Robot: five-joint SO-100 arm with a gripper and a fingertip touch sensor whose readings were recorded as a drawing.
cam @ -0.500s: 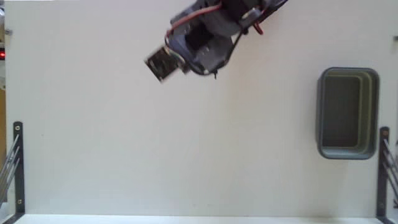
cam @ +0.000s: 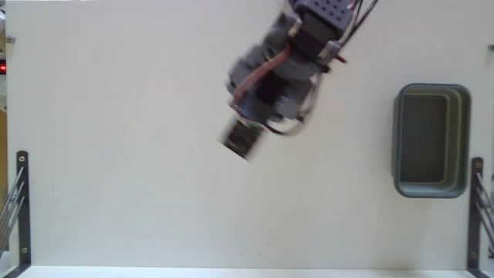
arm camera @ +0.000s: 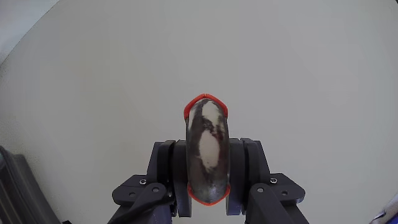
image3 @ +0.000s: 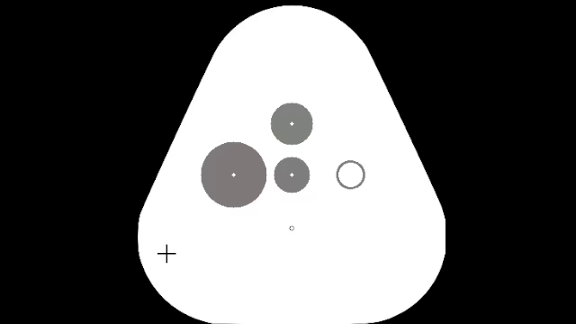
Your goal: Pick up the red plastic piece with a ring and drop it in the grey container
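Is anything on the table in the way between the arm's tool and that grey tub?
Nothing visible: in the fixed view only bare table lies between the tool and the grey container. No red piece shows on the table; the wrist view shows a red-edged shape at the tool, unclear what.
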